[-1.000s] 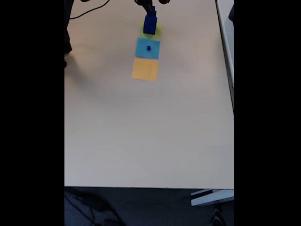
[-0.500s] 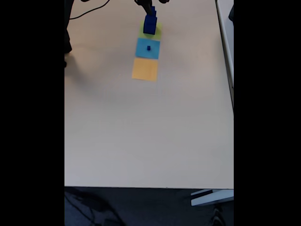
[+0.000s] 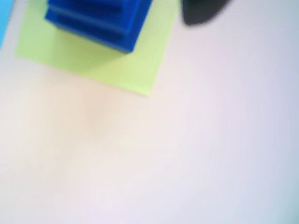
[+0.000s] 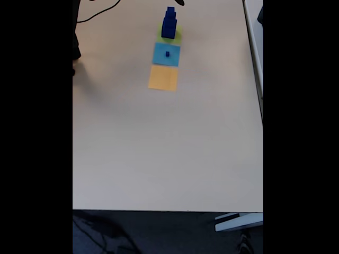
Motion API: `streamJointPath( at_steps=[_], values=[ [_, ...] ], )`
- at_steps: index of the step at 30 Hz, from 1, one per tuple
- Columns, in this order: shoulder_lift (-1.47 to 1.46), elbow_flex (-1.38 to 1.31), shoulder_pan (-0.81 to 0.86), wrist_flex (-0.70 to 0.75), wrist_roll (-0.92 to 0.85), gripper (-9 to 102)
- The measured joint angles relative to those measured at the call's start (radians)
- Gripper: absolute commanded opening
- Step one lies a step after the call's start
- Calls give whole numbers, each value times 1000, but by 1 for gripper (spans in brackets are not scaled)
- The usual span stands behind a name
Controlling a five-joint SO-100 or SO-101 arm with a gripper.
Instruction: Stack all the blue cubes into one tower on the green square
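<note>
A tower of blue cubes (image 4: pixel 169 24), each one smaller than the one below, stands on the green square (image 4: pixel 173 37) at the far end of the table. In the wrist view the tower's lower blue cubes (image 3: pixel 98 18) fill the top left, resting on the green square (image 3: pixel 117 65). One tiny blue cube (image 4: pixel 167 54) sits apart on the light-blue square (image 4: pixel 166 54). A dark fingertip (image 3: pixel 202 11) of my gripper shows at the top edge of the wrist view, right of the tower and clear of it. Nothing shows between the fingers; the other finger is hidden.
An orange square (image 4: pixel 163 78) lies in front of the light-blue one. A black cable (image 4: pixel 98 13) and a dark shape (image 4: pixel 76 47) occupy the table's far left. The table edge (image 4: pixel 167 210) runs along the near side.
My gripper, which was at the tower's top, has risen almost out of the fixed view. The tower stands free with its small top cube now uncovered.
</note>
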Motion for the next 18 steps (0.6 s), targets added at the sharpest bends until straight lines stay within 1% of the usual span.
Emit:
streamJointPath(
  at_steps=[4, 8, 13, 18],
  values=[
    [114, 2, 60, 0, -160, 24],
    [236, 103, 155, 0, -256, 23],
    [284, 273, 253, 0, -268, 23],
    [291, 422, 290, -66, -268, 22]
  ],
)
